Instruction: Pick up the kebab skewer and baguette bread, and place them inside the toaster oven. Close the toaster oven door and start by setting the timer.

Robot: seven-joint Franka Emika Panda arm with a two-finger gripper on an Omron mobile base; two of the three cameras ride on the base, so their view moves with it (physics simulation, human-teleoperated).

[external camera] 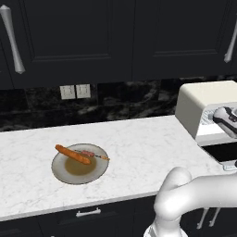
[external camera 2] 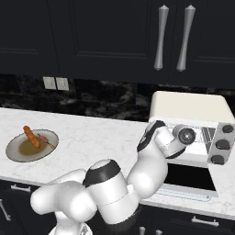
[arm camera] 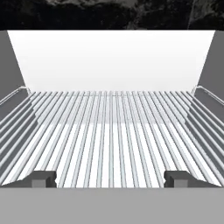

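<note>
Steel rack wires (arm camera: 111, 131) ran away from us in the hand view, and our end effector (arm camera: 111, 179) faced straight into the toaster oven (external camera: 203, 104), its two dark fingertips (arm camera: 43, 178) standing wide apart with nothing between them. We saw no food on the rack, only the pale back wall beyond it.

From the right base view we judged the arm's hand to be at the mouth of the toaster oven, with the toaster oven door (external camera 2: 190, 183) dropped open and lying flat below the opening. Three dark knobs (external camera 2: 222, 144) sat in a column on the right of its front.

We judged the task to be at an early stage. The door was open, which suited loading, but neither item had been moved. The baguette bread (external camera: 73, 154) lay on the plate (external camera: 62, 173), well to the left of the oven, and the kebab skewer (external camera: 92, 155) lay just beside it on the same plate, its tip reaching over the rim. Both pickups, both placements, the closing of the door and the setting of the timer all seemed left to do.

White marble with faint grey veins made up the table (external camera: 134, 139). Behind it rose a black veined backsplash (external camera: 129, 97) with a pair of pale wall outlets (external camera: 75, 91), and above that dark cabinets (external camera: 83, 37) with long silver handles (external camera: 13, 39).
</note>
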